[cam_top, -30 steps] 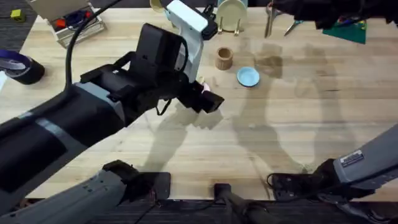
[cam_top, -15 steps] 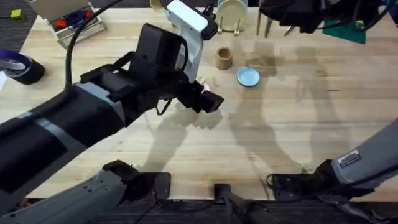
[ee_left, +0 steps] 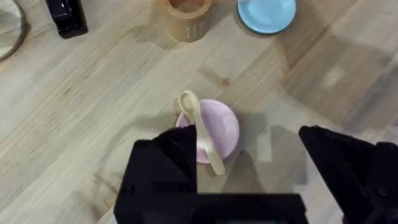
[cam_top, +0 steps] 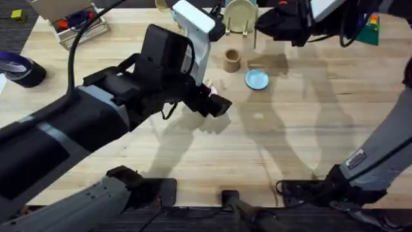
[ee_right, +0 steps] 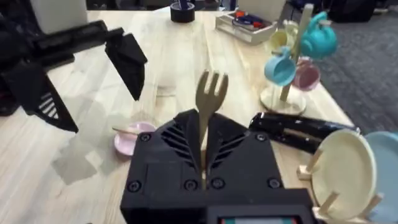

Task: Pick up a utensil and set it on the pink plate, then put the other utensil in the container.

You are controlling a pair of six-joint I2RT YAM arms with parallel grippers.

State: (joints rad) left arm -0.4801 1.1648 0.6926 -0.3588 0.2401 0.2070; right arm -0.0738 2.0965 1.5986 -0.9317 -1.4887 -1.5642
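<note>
The wooden spoon (ee_left: 200,130) lay across the pink plate (ee_left: 219,129), its rounded bowl hanging just past the rim and its handle slanting over the plate toward the left gripper (ee_left: 252,165). That gripper hung above the plate with its black fingers (ee_left: 165,162) spread wide apart and nothing between them. In the overhead view the left arm (cam_top: 96,122) stretched large and dark across the middle of the table (cam_top: 290,129), covering most of the plate. The right gripper (ee_right: 202,146) was up at the far side of the table, near the pale dish on its rack (cam_top: 239,14), and it had its fingers closed on the handle of the wooden fork (ee_right: 207,106), whose prongs pointed up out of the grip. The wooden cup (cam_top: 232,60) stood on the table just beside the light blue plate (cam_top: 257,79), both between the two grippers, and the cup looked empty from what the left wrist camera caught of its top. From the right wrist camera I could see a mug tree (ee_right: 292,59) holding teal and pink cups, a black stapler (ee_right: 301,132) lying by the cream plate (ee_right: 345,165), and a tray of odds and ends (ee_right: 252,23) farther off. A roll of dark tape (cam_top: 19,67) sat at the table's left edge.
</note>
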